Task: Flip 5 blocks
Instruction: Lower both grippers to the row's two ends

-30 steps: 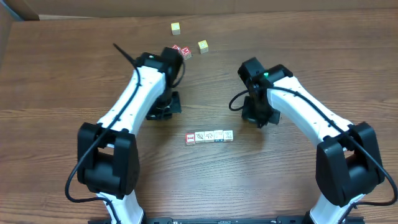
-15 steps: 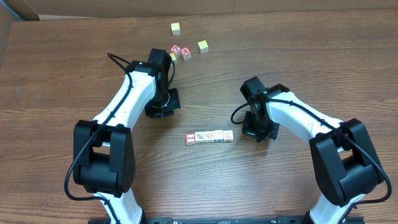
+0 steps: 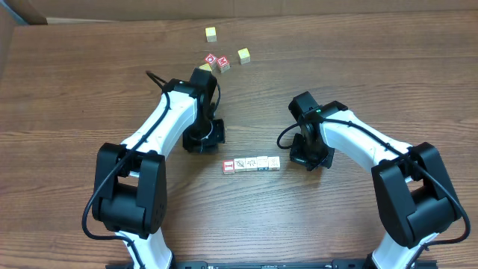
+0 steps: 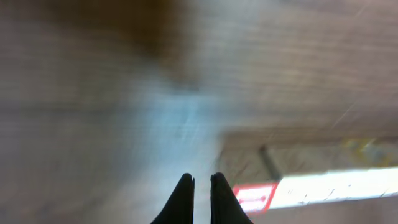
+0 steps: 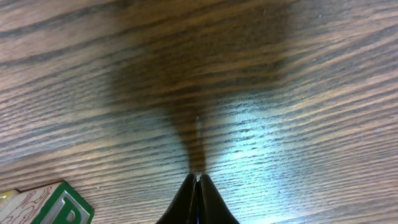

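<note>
Several small blocks [image 3: 252,164] lie in a touching row on the wooden table, the red-bordered one [image 3: 228,167] at its left end. My left gripper [image 3: 205,140] hovers just behind and left of the row, shut and empty. Its wrist view is blurred: the dark fingertips [image 4: 201,179] stand a sliver apart, with the red-bordered block [image 4: 254,198] and the pale blocks [image 4: 336,186] to their right. My right gripper [image 3: 305,157] sits low, just right of the row's right end. In its wrist view it [image 5: 198,177] is pressed shut over bare wood, with a green-faced block [image 5: 62,210] at the lower left.
At the back of the table lie three yellow-faced cubes [image 3: 211,33] [image 3: 244,54] and two red-faced cubes [image 3: 211,60] [image 3: 223,65], just behind the left arm's elbow. Both arms' white links reach in from the front edge.
The left gripper has swung forward and to the right, closer to the row's left end. The right gripper came down beside the row's right end, then held still. No block has moved.
</note>
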